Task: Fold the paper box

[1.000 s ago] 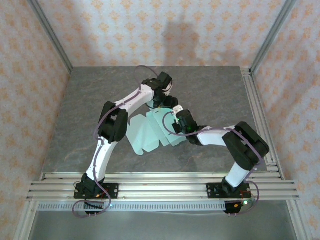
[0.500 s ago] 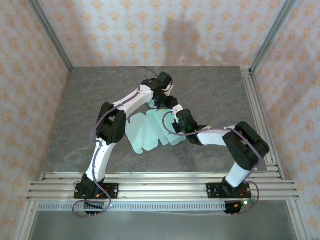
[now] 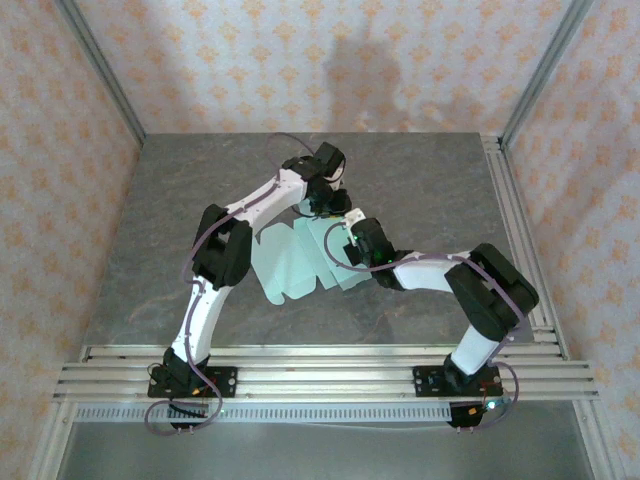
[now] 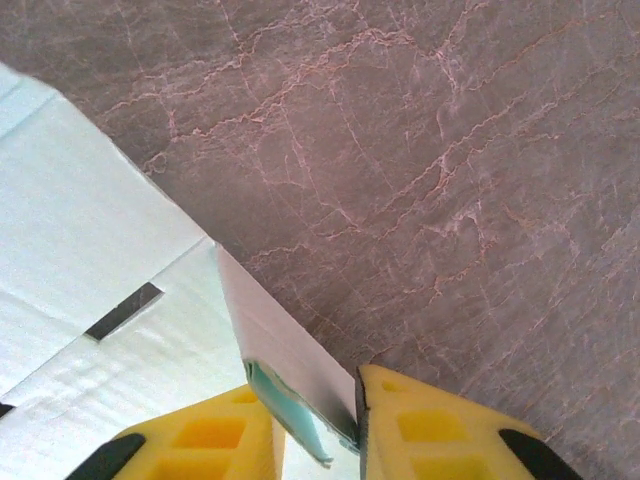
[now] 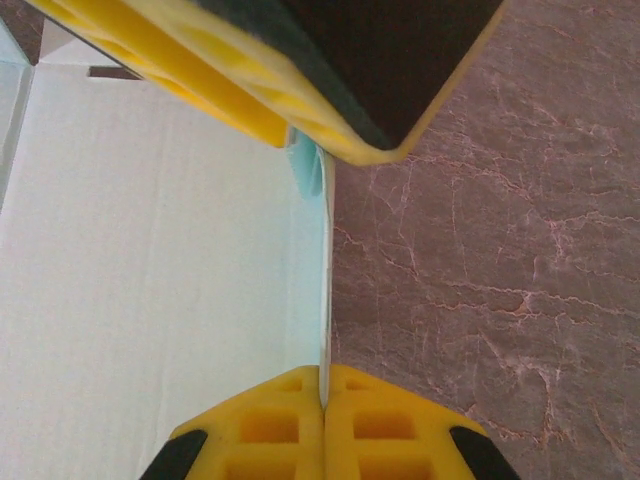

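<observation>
Paper box (image 3: 296,268): pale mint card, largely flat at the middle of grey marbled table (image 3: 430,190), between both arms.
Flap (image 4: 290,360): far-right edge of card, raised upright off the surface.
Slot (image 4: 122,311): narrow cut in the flat panel, beside the raised flap.
Left gripper (image 4: 325,440): jaws part open, at the raised flap.
Right gripper (image 5: 322,400): jaws pressed together on the same flap's edge, opposite and close.
</observation>
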Robot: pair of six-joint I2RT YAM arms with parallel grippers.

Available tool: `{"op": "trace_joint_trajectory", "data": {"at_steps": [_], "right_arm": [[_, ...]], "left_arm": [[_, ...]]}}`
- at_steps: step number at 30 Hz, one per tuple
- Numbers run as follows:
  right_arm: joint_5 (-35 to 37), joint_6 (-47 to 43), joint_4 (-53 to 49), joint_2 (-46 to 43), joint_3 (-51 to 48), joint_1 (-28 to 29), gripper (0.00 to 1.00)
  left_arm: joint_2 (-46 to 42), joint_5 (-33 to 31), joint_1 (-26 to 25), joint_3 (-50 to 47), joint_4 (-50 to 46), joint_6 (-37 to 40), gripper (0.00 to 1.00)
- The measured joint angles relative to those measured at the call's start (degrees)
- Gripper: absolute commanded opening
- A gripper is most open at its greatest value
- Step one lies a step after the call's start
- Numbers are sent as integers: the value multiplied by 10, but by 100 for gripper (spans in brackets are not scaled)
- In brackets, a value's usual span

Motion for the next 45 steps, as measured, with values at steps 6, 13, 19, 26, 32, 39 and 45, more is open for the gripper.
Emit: {"op": "trace_joint_trajectory", "data": {"at_steps": [6, 13, 19, 26, 32, 39, 45], "right_arm": [[6, 2, 0, 1, 1, 0, 0], [-18, 28, -9, 1, 1, -9, 0], [-59, 68, -12, -10, 21, -43, 0], [-71, 105, -120, 30, 82, -71, 0], [-91, 129, -207, 61, 130, -75, 10], [-109, 156, -225, 39, 112, -82, 47], [-139, 174, -207, -15, 65, -100, 48]], "left_arm": [[0, -8, -2, 0, 2, -3, 59], [-63, -76, 0, -79, 64, -3, 90], [-185, -146, -1, -207, 132, 3, 100], [-324, -190, -1, -303, 211, 3, 100], [-349, -212, 3, -373, 226, 3, 100], [-355, -217, 3, -409, 215, 3, 100], [-395, -220, 3, -428, 214, 3, 100]]}}
